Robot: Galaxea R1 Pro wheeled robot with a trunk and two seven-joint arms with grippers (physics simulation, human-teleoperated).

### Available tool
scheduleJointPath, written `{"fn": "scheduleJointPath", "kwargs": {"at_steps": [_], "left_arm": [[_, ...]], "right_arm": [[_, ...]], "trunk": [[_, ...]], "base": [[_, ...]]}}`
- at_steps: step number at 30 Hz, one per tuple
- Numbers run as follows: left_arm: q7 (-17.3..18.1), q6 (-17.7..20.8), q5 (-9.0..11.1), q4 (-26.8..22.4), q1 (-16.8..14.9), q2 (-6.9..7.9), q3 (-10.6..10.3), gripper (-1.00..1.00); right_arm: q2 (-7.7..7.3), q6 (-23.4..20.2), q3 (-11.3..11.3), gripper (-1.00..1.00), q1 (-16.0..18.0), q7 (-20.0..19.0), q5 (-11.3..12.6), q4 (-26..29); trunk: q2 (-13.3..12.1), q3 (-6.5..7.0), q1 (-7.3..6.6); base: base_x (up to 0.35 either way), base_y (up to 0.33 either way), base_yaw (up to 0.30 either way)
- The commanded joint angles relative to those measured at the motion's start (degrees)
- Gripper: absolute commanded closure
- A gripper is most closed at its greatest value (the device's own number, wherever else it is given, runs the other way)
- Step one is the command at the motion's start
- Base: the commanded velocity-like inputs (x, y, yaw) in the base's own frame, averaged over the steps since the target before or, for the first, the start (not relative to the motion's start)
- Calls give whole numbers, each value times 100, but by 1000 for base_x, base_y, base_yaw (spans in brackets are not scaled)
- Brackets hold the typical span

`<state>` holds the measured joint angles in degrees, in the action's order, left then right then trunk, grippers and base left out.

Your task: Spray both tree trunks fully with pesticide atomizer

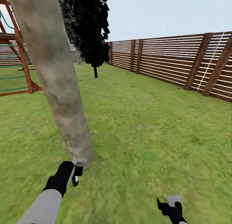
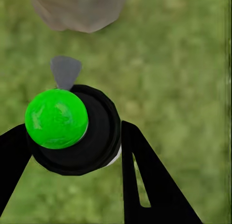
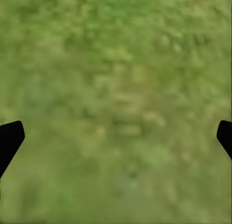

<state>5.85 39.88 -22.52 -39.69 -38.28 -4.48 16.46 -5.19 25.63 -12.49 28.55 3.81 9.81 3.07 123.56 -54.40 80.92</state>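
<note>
A thick mottled grey-tan tree trunk point(image 1: 58, 85) rises from the grass lawn point(image 1: 145, 130) at the left of the head view. Its base also shows in the left wrist view as the tree trunk point(image 2: 77, 11). My left gripper point(image 1: 72, 174) is shut on the pesticide atomizer point(image 1: 77, 167), right at the foot of the trunk. The atomizer point(image 2: 72, 132) has a black round body, a bright green cap and a grey nozzle pointing at the trunk. Small white specks dot the bark just above the nozzle. My right gripper point(image 1: 172, 206) hangs open over bare grass, and the right gripper point(image 3: 116, 137) holds nothing.
A brown slatted wooden fence point(image 1: 174, 63) runs along the right and back. A black-leaved tree on a thin dark stem point(image 1: 95, 71) stands behind the trunk. A red wooden play frame point(image 1: 19, 56) stands at the far left. Open grass lies to the right.
</note>
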Motion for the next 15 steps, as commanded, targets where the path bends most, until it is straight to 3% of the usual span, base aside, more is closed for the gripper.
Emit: {"fn": "scheduleJointPath", "kwargs": {"at_steps": [1,11,15], "left_arm": [[57,20,-61,-13,-4,-8,40,100],[-224,11,-51,-4,-4,9,37,100],[-225,14,-51,-4,-4,23,40,100]], "right_arm": [[2,91,-50,-100,-16,-35,48,0],[35,170,-58,-100,-34,-82,55,0],[33,170,-60,-100,-34,-82,55,0]], "trunk": [[2,-5,-1],[2,-5,-1],[2,-5,-1]], "base": [[0,-278,0],[3,-278,230],[145,-251,273]]}}
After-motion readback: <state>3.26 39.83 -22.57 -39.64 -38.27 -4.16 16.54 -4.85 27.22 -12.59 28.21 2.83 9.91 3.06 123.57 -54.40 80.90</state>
